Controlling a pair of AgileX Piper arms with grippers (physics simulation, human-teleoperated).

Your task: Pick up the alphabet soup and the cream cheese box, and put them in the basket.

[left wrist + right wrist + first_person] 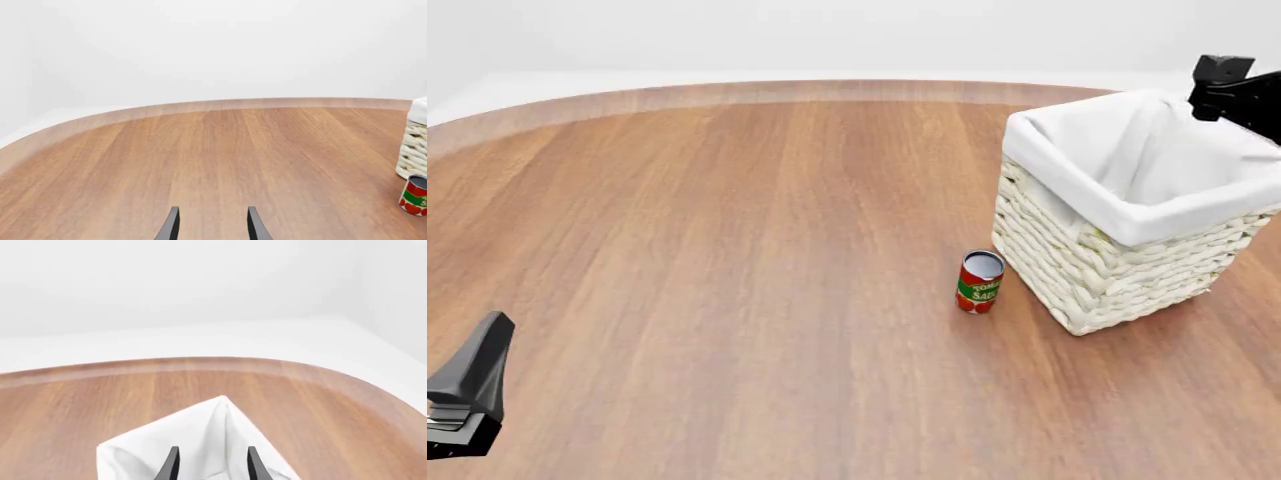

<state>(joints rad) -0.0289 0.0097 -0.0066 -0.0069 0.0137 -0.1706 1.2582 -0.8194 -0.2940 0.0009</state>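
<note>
The basket (1094, 262) stands at the right of the table, its white cloth lining folded over the rim. My right gripper (212, 467) is open and empty, held above the basket's lining (200, 432); in the front view only part of the right arm (1225, 85) shows, at the basket's far right corner. My left gripper (212, 227) is open and empty, low over bare table at the near left, and it shows in the front view (470, 390). The alphabet soup and the cream cheese box are out of view in every frame. The basket's inside is hidden.
A red and green tomato sauce can (978, 282) stands upright just left of the basket; it also shows in the left wrist view (415, 196) beside the basket's woven wall (413, 150). The round wooden table's far edge (827, 88) curves across the back.
</note>
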